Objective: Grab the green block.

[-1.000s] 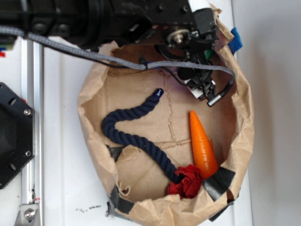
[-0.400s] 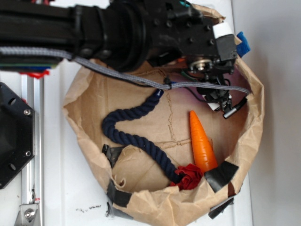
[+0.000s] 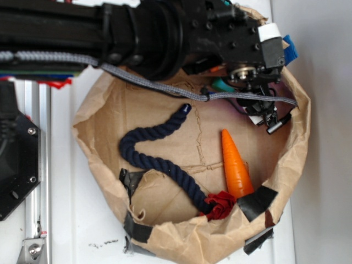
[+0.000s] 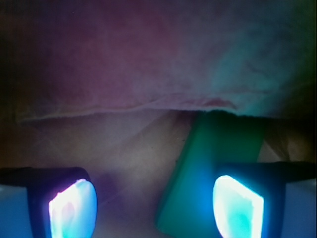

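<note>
Up by the bag's (image 3: 300,148) far wall, your jaws sit wide, gripping nothing. The wrist view shows the block (image 4: 213,168), right by the right-hand finger (image 4: 237,204); the exterior view's arm (image 3: 165,33) mostly hides it.

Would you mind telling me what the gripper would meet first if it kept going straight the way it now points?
Probably the green block, just ahead of the open gripper toward its right finger, with the paper bag wall behind; depth is unclear.

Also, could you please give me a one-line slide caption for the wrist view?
Open pincer close to the green block, which leans against the brown paper wall, nearer one glowing fingertip.
</note>
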Controlling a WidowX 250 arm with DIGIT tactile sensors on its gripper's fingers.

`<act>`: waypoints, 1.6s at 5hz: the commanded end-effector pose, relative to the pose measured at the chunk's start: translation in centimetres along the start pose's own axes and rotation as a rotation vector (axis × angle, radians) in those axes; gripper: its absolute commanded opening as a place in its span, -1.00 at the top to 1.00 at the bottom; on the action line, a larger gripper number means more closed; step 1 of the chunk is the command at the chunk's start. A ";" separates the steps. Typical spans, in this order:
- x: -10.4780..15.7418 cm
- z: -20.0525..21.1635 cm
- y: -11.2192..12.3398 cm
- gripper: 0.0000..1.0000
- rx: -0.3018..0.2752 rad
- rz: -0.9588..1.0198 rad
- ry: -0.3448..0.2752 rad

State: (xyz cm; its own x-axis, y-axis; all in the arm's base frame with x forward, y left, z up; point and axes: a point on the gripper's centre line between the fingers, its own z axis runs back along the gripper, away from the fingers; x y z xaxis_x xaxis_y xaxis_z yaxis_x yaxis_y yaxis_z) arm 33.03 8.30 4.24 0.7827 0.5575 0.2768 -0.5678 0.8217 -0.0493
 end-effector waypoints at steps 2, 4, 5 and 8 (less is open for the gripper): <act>-1.4 2.3 2.1 -1.00 -0.016 0.115 -0.008; -1.5 2.4 2.5 -1.00 0.042 0.171 -0.078; -1.3 2.3 2.5 -1.00 0.055 0.221 -0.104; -0.4 2.4 0.8 -1.00 0.073 0.251 -0.117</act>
State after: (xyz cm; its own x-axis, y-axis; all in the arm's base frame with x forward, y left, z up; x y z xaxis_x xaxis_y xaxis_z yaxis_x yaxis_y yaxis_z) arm 30.65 8.56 4.81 0.6042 0.7239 0.3330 -0.7629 0.6462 -0.0205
